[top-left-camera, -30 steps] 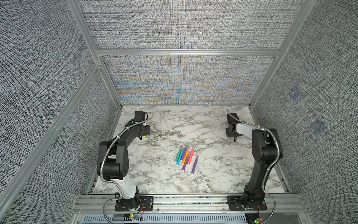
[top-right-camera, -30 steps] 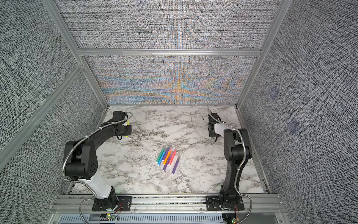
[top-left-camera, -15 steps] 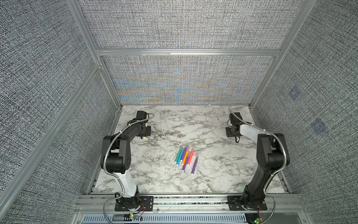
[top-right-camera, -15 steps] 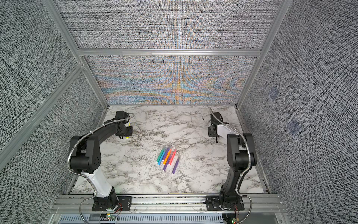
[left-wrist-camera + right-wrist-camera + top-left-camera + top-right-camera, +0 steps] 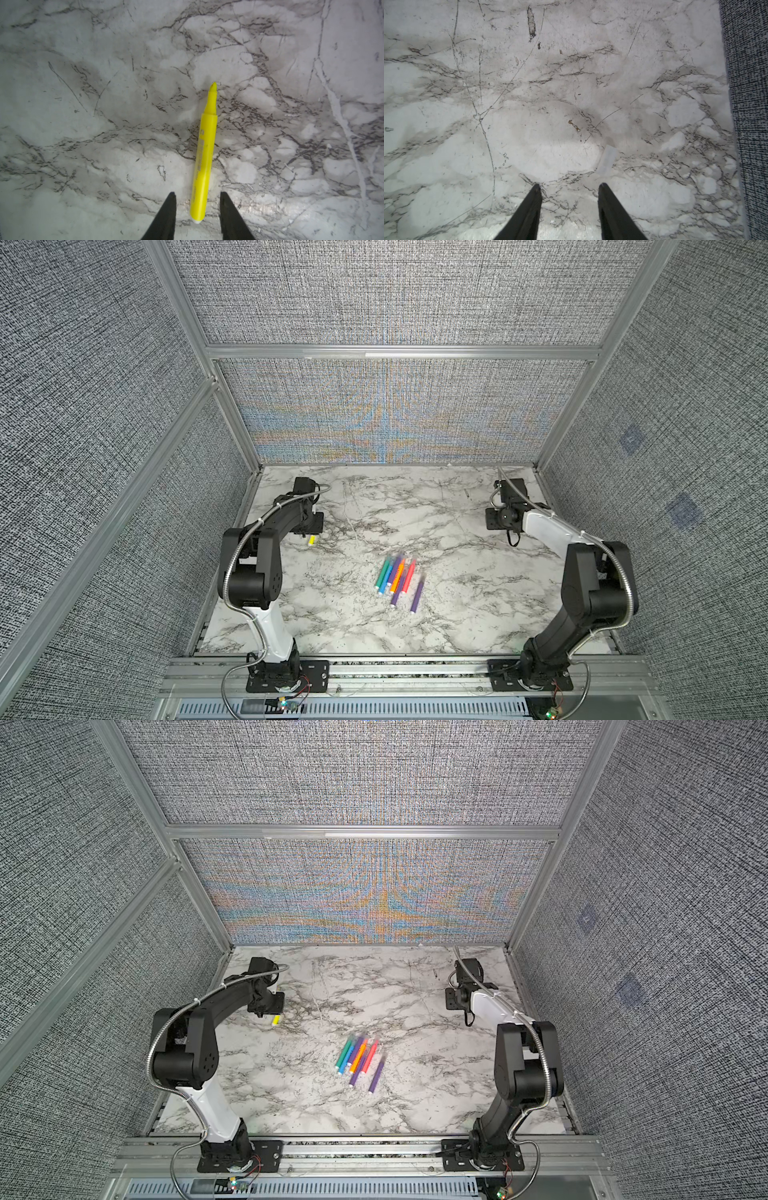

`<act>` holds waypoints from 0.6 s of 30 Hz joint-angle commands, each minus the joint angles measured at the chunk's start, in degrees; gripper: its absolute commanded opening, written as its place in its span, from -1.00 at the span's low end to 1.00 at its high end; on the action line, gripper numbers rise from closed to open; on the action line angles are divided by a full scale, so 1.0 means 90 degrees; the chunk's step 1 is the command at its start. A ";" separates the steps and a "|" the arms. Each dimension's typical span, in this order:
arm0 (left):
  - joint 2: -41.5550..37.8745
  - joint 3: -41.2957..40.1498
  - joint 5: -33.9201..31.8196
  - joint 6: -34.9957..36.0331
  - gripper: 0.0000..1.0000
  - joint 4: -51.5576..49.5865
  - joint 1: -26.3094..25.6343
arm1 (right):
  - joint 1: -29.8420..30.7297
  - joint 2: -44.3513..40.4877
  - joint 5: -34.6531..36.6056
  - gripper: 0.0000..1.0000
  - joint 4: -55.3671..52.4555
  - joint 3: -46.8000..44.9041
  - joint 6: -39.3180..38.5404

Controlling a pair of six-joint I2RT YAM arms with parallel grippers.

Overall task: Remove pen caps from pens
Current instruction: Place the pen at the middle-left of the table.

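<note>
The left tool [image 5: 197,193] is seen released, its jaws standing apart on either side of the butt of the yellow pen [image 5: 204,158], which lies uncapped on the worktop [image 5: 457,635] and is not gripped. The right tool [image 5: 569,184] is likewise released and empty, with a clear pen cap [image 5: 607,159] lying just beside one jaw. Both tools are best raised straight up, so that neither pen nor cap is nudged into rolling. The remaining pens [image 5: 399,583] lie bunched mid-worktop, apparently capped; the purple pen [image 5: 417,596], lying slightly apart, is judged the easiest to take next.
</note>
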 commanded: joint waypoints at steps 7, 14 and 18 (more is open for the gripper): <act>-0.1170 -0.0474 -0.0049 -0.0123 -0.23 0.0158 -0.0018 | 0.0135 -0.0315 -0.0277 -0.04 0.0140 -0.0028 0.0078; -0.3005 -0.1110 0.0549 -0.0339 -0.18 0.0707 -0.0660 | 0.0396 -0.0756 -0.1011 -0.04 0.0318 -0.0192 0.0090; -0.3542 -0.1359 0.1030 -0.0488 -0.17 0.0888 -0.1536 | 0.0677 -0.1289 -0.1220 -0.04 0.0359 -0.0380 0.0136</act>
